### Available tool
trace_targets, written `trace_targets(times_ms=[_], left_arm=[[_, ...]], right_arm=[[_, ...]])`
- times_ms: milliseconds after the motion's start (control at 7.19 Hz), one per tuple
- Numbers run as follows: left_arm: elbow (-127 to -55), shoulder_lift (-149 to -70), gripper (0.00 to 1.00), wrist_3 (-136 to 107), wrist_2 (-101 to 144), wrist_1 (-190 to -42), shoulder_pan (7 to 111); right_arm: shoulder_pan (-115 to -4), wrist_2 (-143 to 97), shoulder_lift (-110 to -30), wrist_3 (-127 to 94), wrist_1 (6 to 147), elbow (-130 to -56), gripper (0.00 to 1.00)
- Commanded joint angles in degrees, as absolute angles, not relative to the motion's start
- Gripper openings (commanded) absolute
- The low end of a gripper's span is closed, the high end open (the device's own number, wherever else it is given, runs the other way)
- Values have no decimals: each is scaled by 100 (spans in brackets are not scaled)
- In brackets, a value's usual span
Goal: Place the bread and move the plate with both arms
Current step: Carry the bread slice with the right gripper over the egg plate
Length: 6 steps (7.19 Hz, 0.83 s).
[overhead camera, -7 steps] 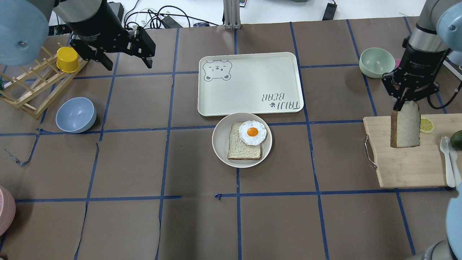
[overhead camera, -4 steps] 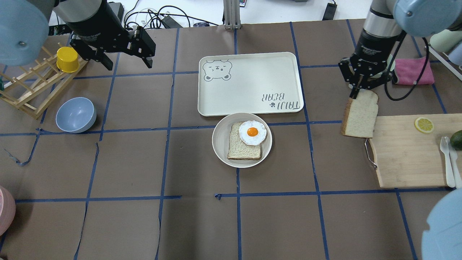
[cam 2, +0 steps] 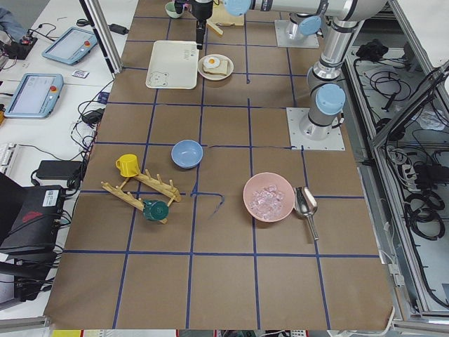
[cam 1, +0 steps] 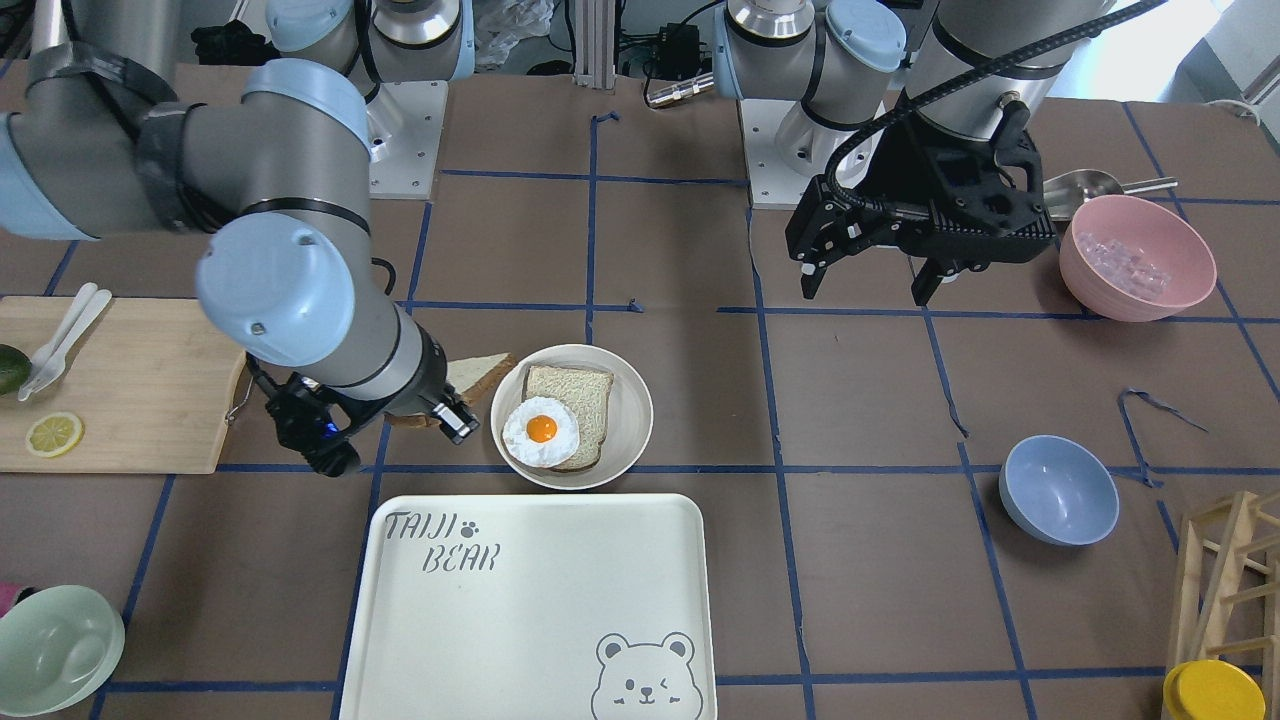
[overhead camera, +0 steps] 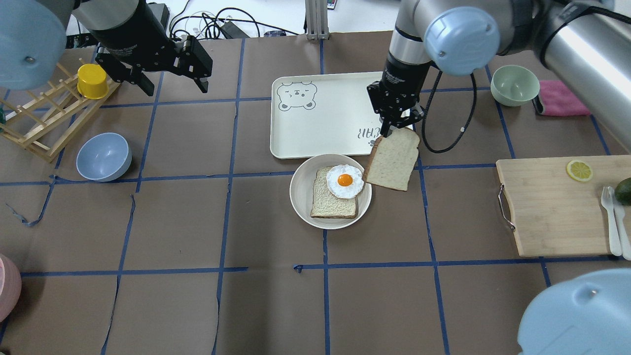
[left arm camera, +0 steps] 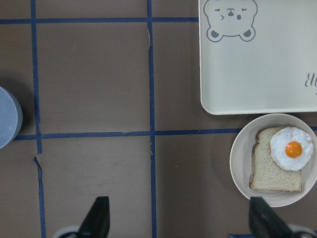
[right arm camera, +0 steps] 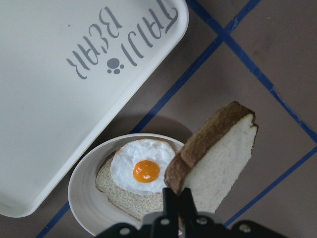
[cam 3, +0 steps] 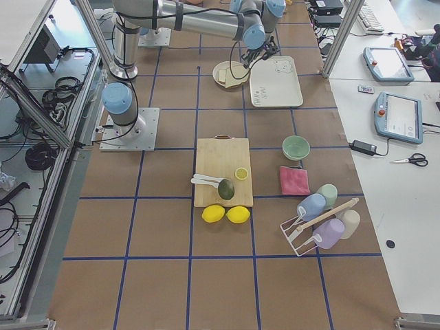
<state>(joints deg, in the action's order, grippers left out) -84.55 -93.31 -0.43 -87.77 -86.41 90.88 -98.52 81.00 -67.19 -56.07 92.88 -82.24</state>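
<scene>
My right gripper (overhead camera: 386, 131) is shut tight on the bread (overhead camera: 393, 160). My two fingers pinch it by the top, on the brown crust, and there is only a thin gap between them. The bread hangs down from them, tipped on a slant, up in the air. It is just beside the plate (overhead camera: 300, 190), on the side by the corner of the big tray (overhead camera: 325, 123). From above, its low corner looks like it sits over the plate's rim. I cannot tell if it touches anything, but I think it does not.

On the plate there is the other slice (overhead camera: 335, 204) with the fried egg (overhead camera: 345, 181) on it. I think my job now is to put the bread on top of them. To do it well, I should slide it a little more until it is right over the egg. Then I should tip it flat, so it does not land on one corner. I should go down slowly and not push the egg off. I should let go only when the bread rests there.

My left gripper (overhead camera: 175, 88) is wide open and holds nothing. It hangs well apart from the plate, high above the table, between the blue bowl and the plate
</scene>
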Motion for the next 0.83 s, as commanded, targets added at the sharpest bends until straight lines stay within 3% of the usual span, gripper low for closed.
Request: trace_targets(times_ms=[0, 695], left_arm=[[-8455, -9334, 100, -44, -8780, -8640, 9088], [-8455, -9334, 100, -44, -8780, -8640, 9088]], right_arm=[[-10247, 7963, -6522, -6212, 9448, -8218, 0], [-10608, 7911, -6144, -6521, 9844, -8244, 0]])
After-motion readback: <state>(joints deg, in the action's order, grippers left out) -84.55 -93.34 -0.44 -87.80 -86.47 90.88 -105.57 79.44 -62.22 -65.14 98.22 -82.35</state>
